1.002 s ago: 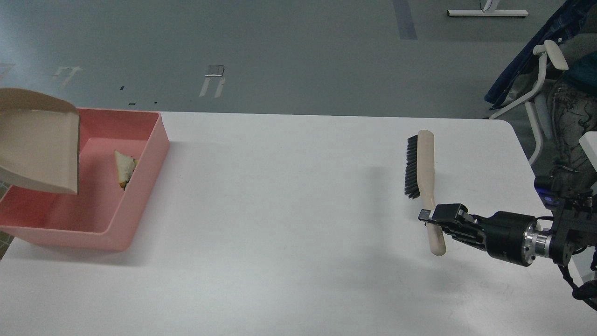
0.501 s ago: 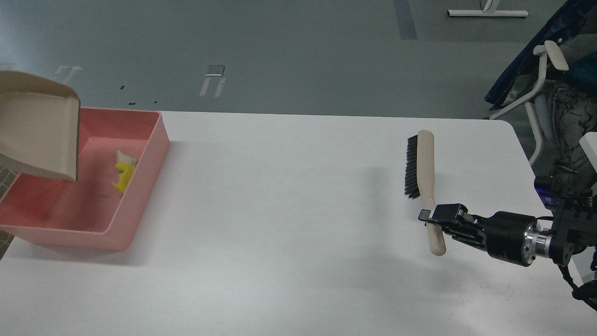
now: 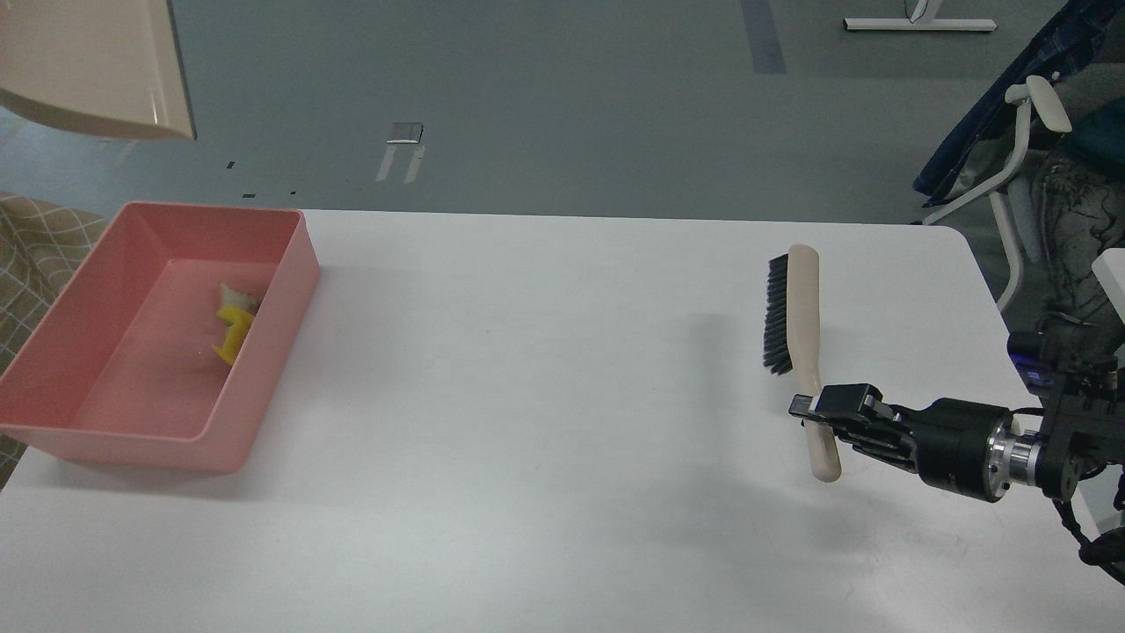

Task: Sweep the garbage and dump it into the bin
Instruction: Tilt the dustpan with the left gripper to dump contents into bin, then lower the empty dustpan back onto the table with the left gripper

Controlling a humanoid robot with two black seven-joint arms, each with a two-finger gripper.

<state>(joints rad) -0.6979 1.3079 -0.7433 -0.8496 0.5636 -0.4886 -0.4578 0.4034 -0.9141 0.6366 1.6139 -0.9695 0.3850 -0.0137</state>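
The pink bin [image 3: 53,347] stands at the table's left edge. Inside it, near the right wall, lie the yellow sponge piece [image 3: 232,334] and, just behind it, the white bread slice [image 3: 235,294]. The beige dustpan [image 3: 97,66] hangs high above the bin at the top left; the left gripper holding it is out of view. My right gripper [image 3: 813,418] is shut on the handle of a beige brush with black bristles [image 3: 795,308], held at the table's right side.
The white table [image 3: 527,396] spans the view, its far edge at the back and a rounded corner at the right. A chair [image 3: 1028,149] stands beyond the right corner. A checkered cloth [image 3: 35,237] shows left of the bin.
The dustpan has risen from just over the bin to the top left of the view, uncovering the bin. The scraps have settled in the bin. The right arm and brush have not moved.
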